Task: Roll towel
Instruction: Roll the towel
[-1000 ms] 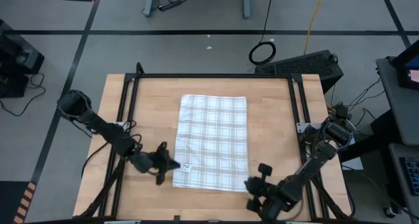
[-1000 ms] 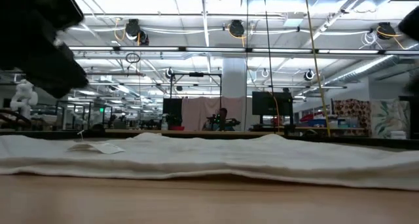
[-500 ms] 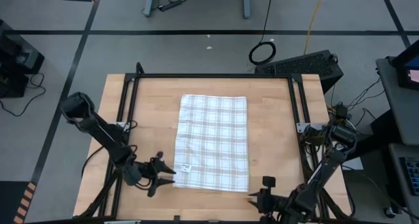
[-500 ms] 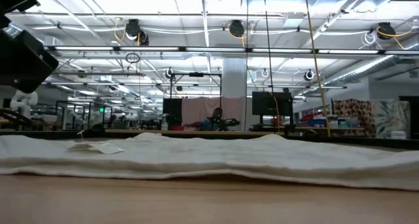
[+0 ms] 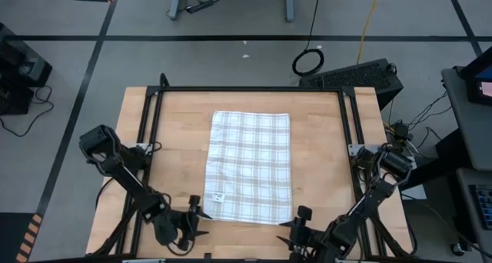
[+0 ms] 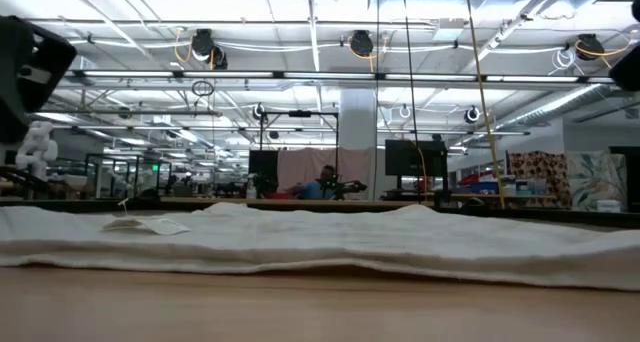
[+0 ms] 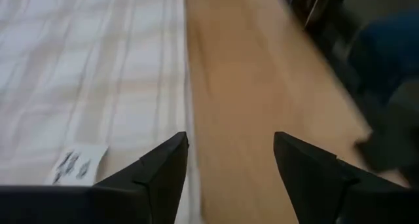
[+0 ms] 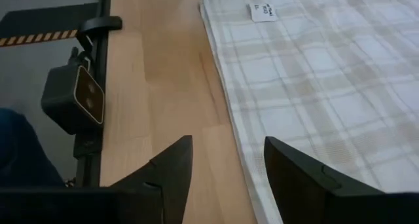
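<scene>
The white towel [image 5: 250, 167] with thin grey check lines lies spread flat on the wooden table, a small label [image 5: 217, 195] on its near left corner. My left gripper [image 5: 197, 218] stands open just off that near left corner, above the bare wood. In the left wrist view the towel [image 7: 91, 73] lies to the left, its edge running down to the left finger. My right gripper [image 5: 292, 226] stands open at the near right corner. Its wrist view shows the towel's near edge [image 8: 243, 135] between the fingers. In the low view the towel [image 6: 320, 244] lies low across the table.
Black frame rails [image 5: 146, 140] run along the table's left, right and far sides. A small black camera box [image 8: 73, 96] sits at the table's near edge. Bare wood [image 5: 173, 148] lies on both sides of the towel. A keyboard [image 5: 350, 74] lies off to the right, toward the near right corner.
My left gripper has swung toward the table's near edge and rolled, ending beside the towel's near left corner, and has opened. My right gripper has shifted a little toward the near edge and has opened too. The towel has stayed flat where it was.
</scene>
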